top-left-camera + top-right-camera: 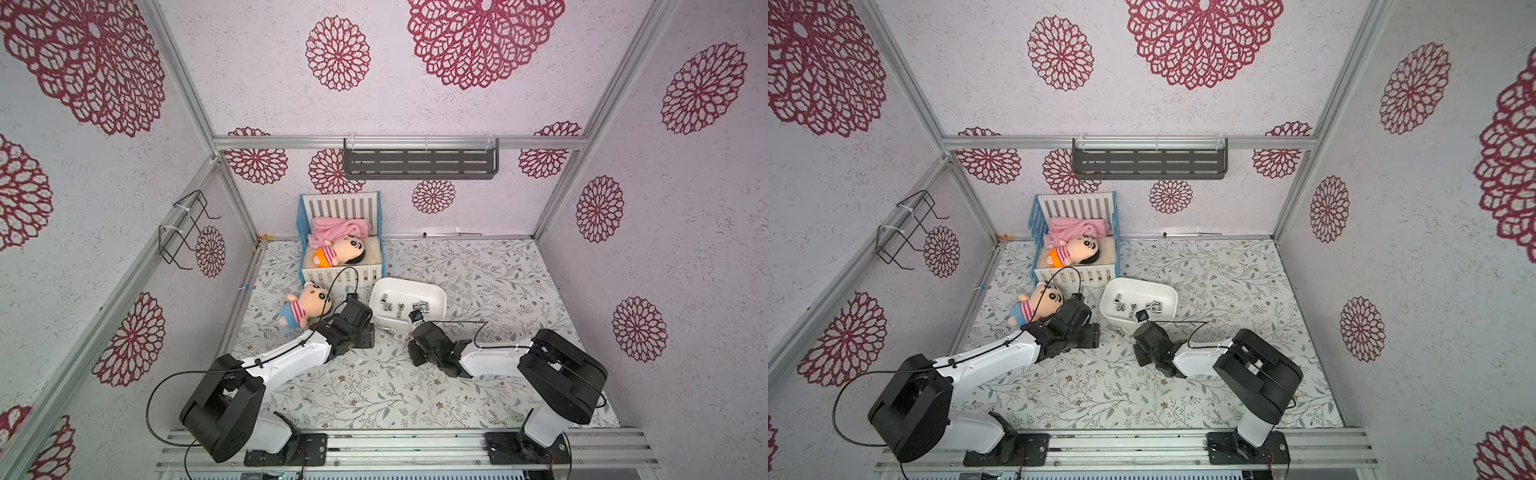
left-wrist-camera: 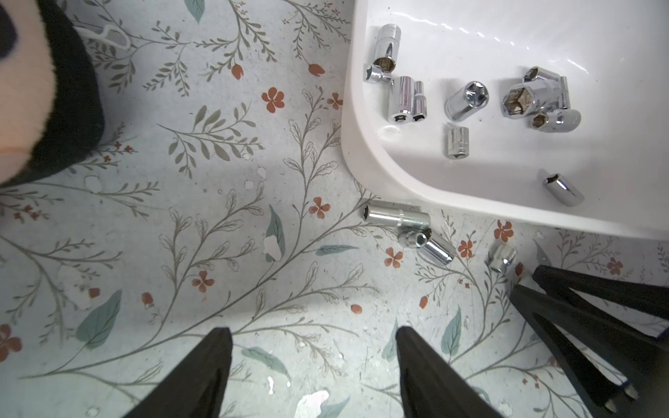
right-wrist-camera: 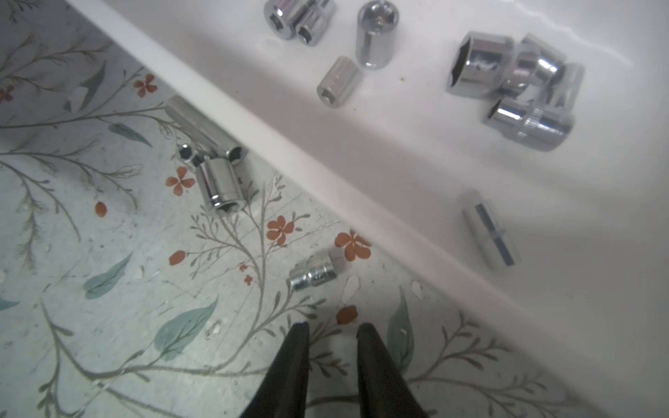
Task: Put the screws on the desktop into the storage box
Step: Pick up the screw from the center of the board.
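Right wrist view: narrowly parted, empty right pincer [image 3: 333,325] over floral white desk [image 3: 108,325]; four shiny silver cylindrical screws [image 3: 313,277] lie beside the near rim of white plastic storage box [image 3: 307,170], others inside. Left pincer [image 2: 313,329] wide open, empty.

The storage box [image 3: 398,173] is a plain white tub sitting flat on the leafy-print desktop [image 3: 144,307], just ahead of the right gripper [image 3: 333,327], with roughly ten shiny silver screws [image 3: 376,32] lying scattered on its floor. One stray screw [image 3: 315,275] lies on its side just past the gripper's tips. Farther out, a touching bunch [image 3: 217,184] of at least two sits tucked against the box wall.
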Action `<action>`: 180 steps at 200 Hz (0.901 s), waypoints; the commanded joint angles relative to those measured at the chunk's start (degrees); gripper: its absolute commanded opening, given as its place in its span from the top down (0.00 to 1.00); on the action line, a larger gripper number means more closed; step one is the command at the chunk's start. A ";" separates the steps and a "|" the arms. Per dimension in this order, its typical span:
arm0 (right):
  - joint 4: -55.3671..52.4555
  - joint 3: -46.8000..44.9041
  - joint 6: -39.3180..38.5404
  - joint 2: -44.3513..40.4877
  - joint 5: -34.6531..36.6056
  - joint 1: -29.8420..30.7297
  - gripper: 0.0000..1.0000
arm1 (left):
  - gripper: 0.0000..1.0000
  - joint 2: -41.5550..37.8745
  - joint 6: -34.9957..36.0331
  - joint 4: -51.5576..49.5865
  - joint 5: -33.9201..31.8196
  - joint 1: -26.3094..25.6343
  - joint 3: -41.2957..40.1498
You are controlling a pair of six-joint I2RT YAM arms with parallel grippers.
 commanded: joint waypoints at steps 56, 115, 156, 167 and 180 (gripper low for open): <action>0.34 0.10 -0.54 -0.08 -0.58 0.09 0.66 | 0.23 0.78 0.80 0.08 -0.47 -0.29 1.43; -0.47 2.37 -0.99 3.47 0.10 0.44 0.58 | 0.23 0.56 0.92 0.08 -0.51 -0.38 1.44; -1.52 3.20 -0.59 5.17 1.99 0.46 0.58 | 0.23 0.37 0.92 0.08 -0.47 -0.38 1.39; -1.57 3.52 -0.63 5.56 2.05 0.42 0.59 | 0.23 0.37 0.92 0.08 -0.47 -0.38 1.43; -1.81 3.96 -0.65 6.44 1.70 0.45 0.60 | 0.23 0.32 0.93 0.08 -0.37 -0.38 1.44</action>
